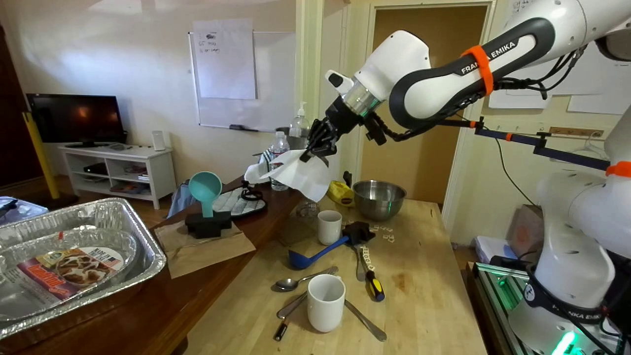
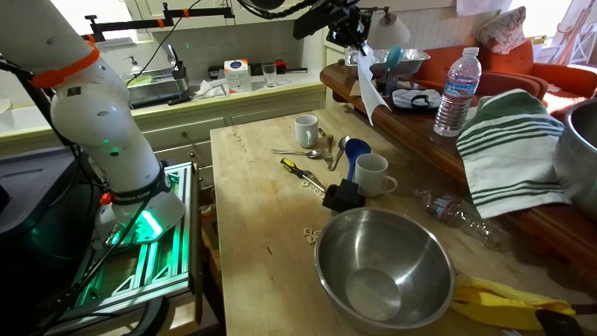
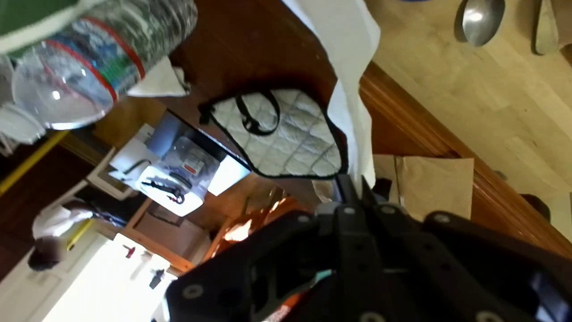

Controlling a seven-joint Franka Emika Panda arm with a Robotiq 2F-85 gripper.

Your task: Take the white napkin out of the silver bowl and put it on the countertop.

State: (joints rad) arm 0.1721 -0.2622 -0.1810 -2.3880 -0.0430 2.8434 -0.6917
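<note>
The white napkin [image 1: 306, 176] hangs from my gripper [image 1: 306, 156] in the air above the left edge of the wooden countertop [image 1: 419, 276], near a raised dark wood ledge. In an exterior view the napkin [image 2: 367, 88] hangs down from the gripper [image 2: 363, 48]. In the wrist view the napkin [image 3: 351, 58] runs up from between the nearly closed fingertips [image 3: 357, 185]. The silver bowl [image 1: 379, 202] stands at the far end of the countertop, apart from the gripper. An exterior view looks into this bowl [image 2: 347, 266], and nothing lies in it.
White mugs [image 1: 326, 303], a blue ladle [image 1: 315, 256], a screwdriver [image 1: 374, 286] and spoons lie on the countertop. On the dark ledge [image 2: 401, 130] are a potholder [image 3: 286, 134], an upright water bottle [image 2: 459, 93], a striped towel [image 2: 508, 154], a teal scoop [image 1: 205, 190] and foil trays [image 1: 143, 246].
</note>
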